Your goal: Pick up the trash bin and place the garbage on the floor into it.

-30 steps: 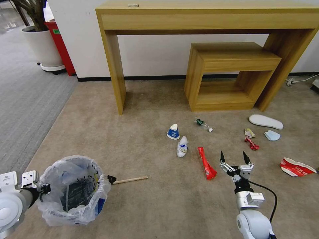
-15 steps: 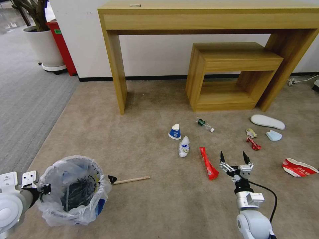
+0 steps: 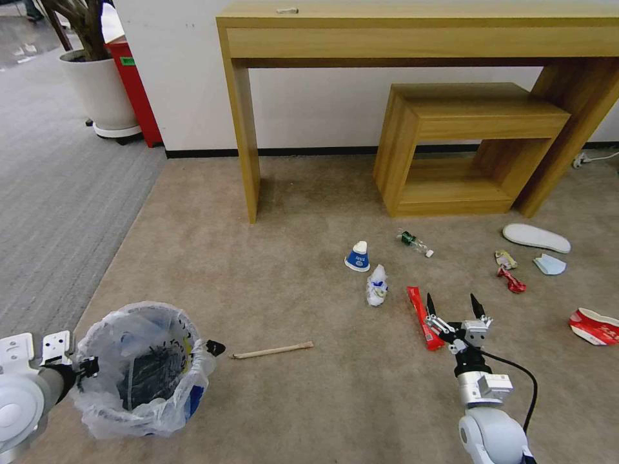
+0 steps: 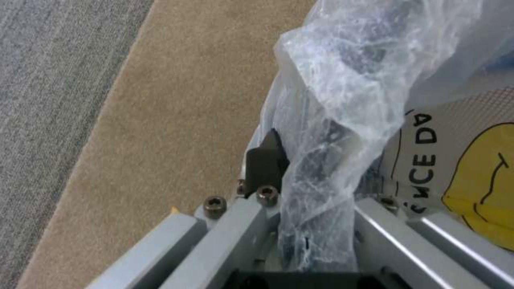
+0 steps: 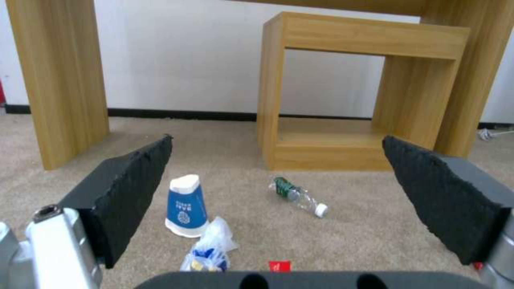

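Observation:
The trash bin, light-coloured with a crinkled clear bag over its rim, is at the lower left of the head view. My left gripper is shut on its near rim; in the left wrist view the left gripper pinches rim and bag. My right gripper hangs open just right of the red wrapper strip. On the beige floor lies the garbage: a blue-white cup, a crumpled wrapper, a small bottle, candy wrappers, a face mask, a white slipper and a red-white bowl.
A thin wooden stick lies right of the bin. A tall wooden table with a smaller wooden stand under it lines the wall. Grey ribbed carpet, a potted plant and a red box are at the far left.
The whole floor scene has slid to the right in the head view, so the camera has moved. The bin stays in my left gripper, and both grippers keep their places in the picture.

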You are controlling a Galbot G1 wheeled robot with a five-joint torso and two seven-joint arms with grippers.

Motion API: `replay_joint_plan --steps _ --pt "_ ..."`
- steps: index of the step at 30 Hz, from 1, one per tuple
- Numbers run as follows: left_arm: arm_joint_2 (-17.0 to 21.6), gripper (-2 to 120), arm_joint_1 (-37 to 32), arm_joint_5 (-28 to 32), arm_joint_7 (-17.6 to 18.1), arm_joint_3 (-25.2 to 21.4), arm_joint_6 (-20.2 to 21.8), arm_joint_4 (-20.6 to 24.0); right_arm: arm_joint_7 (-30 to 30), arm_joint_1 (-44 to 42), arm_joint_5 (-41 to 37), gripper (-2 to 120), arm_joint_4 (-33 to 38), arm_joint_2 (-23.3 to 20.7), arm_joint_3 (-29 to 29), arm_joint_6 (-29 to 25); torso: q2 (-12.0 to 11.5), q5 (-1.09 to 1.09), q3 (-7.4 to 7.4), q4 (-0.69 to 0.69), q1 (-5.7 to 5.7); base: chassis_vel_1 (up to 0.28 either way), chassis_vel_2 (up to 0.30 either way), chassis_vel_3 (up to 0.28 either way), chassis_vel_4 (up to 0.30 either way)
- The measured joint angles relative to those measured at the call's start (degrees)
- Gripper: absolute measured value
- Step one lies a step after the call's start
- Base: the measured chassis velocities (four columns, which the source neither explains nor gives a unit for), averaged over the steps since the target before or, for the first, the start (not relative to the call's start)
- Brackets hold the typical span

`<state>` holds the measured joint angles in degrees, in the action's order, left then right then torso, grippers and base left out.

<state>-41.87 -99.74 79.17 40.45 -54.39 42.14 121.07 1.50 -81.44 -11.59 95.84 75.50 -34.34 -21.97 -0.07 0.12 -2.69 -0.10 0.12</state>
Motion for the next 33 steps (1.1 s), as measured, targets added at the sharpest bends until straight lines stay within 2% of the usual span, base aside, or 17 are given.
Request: replay_joint_plan --steps 33 --pt "-0.69 0 0.43 -0.83 -0.96 -0.14 0.0 -0.76 -0.61 0.11 0.97 100 -0.81 0.49 0.34 -0.47 0.0 0.0 0.0 0.0 0.0 0.001 0.007 -0.001 -0.007"
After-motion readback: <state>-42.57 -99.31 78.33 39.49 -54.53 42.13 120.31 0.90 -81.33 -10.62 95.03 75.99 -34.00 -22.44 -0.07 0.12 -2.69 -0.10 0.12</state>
